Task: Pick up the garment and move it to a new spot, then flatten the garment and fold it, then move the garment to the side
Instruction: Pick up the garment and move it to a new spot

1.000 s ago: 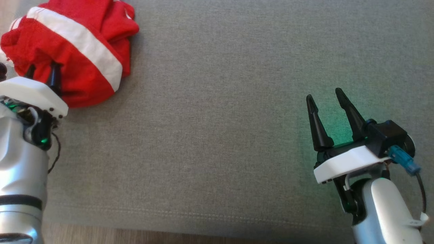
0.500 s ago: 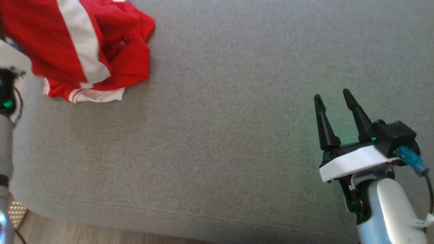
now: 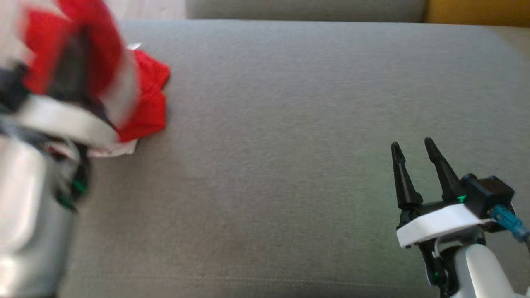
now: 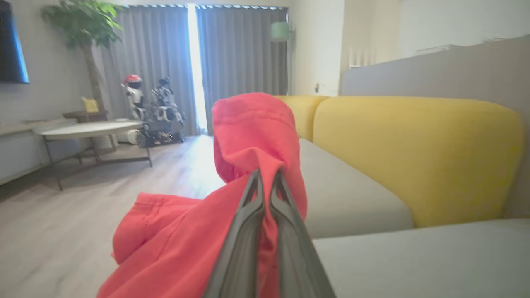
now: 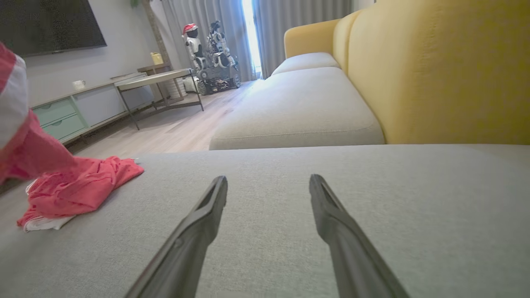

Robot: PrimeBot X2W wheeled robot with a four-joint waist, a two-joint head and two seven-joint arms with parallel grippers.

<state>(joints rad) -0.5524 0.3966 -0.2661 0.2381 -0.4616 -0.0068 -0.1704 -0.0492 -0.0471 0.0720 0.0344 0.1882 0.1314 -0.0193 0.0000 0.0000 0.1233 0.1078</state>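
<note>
The garment (image 3: 145,99) is red with a white stripe, and it is held above the far left of the grey sofa cushion (image 3: 290,124). My left gripper (image 3: 76,45) is blurred in the head view and raised, with red cloth draped over it. In the left wrist view my left gripper (image 4: 265,176) is shut on a fold of the garment (image 4: 256,128), which hangs down both sides. Another red garment lies on the cushion in the right wrist view, at the left. My right gripper (image 3: 414,145) stands open and empty at the lower right, and the right wrist view shows my right gripper (image 5: 268,180) above bare cushion.
Yellow backrest cushions (image 5: 434,74) rise behind the seat. A second grey seat cushion (image 5: 302,107) lies beyond. Wooden floor (image 4: 62,231), a low table (image 4: 87,130), a plant (image 4: 83,25) and parked robots (image 4: 153,111) are off the sofa's left end.
My left gripper shut on the garment and lifted it, so the cloth now hangs from the fingers. The head camera tilted up. The right gripper stayed open.
</note>
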